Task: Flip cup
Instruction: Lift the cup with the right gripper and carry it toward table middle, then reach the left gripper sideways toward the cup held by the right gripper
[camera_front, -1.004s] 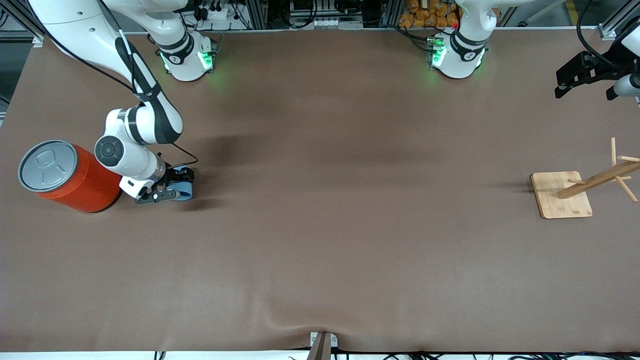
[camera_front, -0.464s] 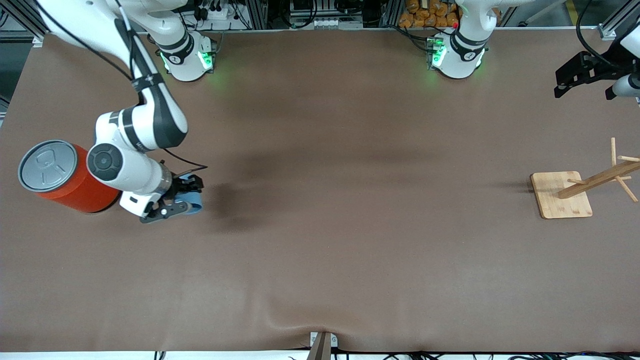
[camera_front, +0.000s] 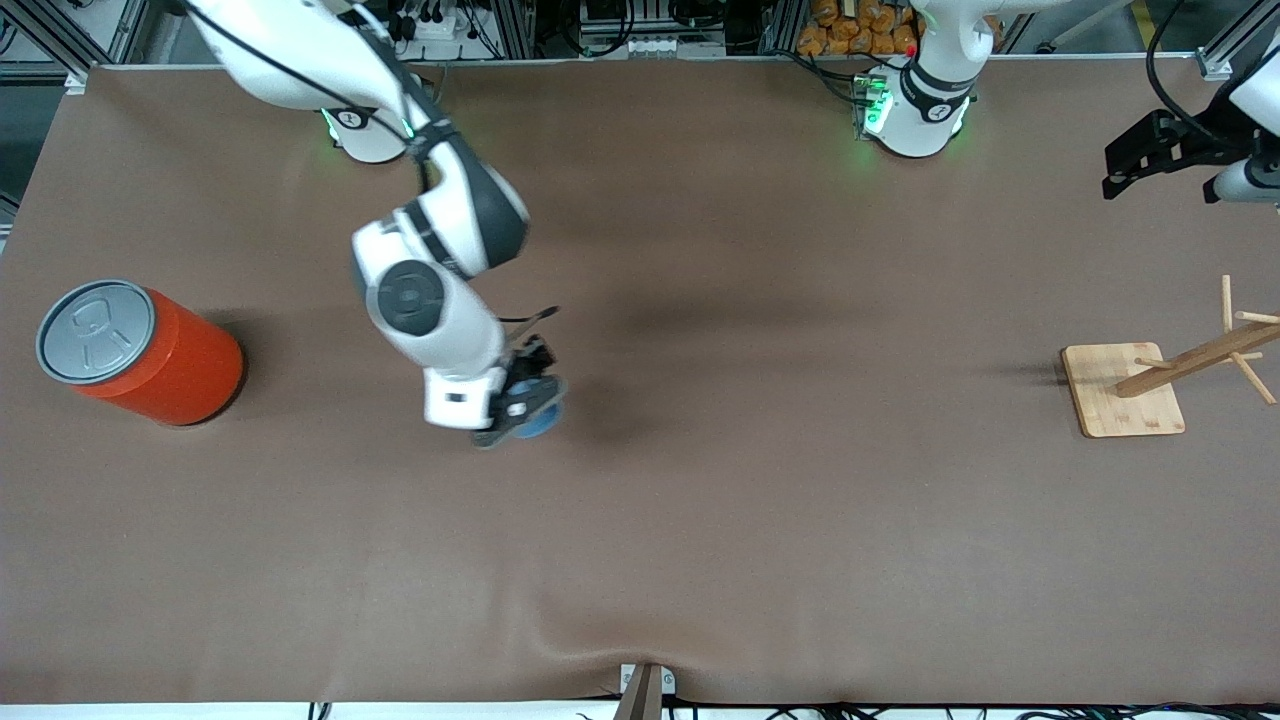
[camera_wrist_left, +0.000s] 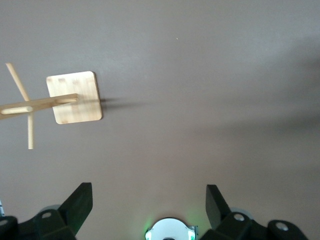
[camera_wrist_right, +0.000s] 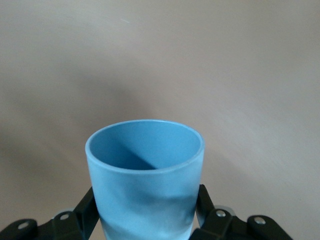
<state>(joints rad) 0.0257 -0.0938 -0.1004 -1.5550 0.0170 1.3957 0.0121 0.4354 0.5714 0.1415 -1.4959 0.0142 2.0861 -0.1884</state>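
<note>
The cup (camera_wrist_right: 145, 175) is a small light-blue tumbler, and my right gripper (camera_wrist_right: 145, 212) is shut on its wall, one black finger on each side. In the right wrist view its open mouth points away from the gripper, and the deeper blue inside shows. In the front view the right gripper (camera_front: 520, 405) hangs in the air over the table between the orange can and the table's middle. Only a blue edge of the cup (camera_front: 537, 425) shows under the fingers. My left gripper (camera_front: 1135, 160) waits open and empty, up over the left arm's end of the table.
A large orange can (camera_front: 140, 350) with a grey lid stands at the right arm's end of the table. A wooden peg rack (camera_front: 1125, 390) on a square base stands at the left arm's end, and the rack (camera_wrist_left: 75, 97) also shows in the left wrist view.
My right arm has lifted the cup from the table beside the orange can and carried it toward the table's middle, turning the wrist. The left arm has barely moved.
</note>
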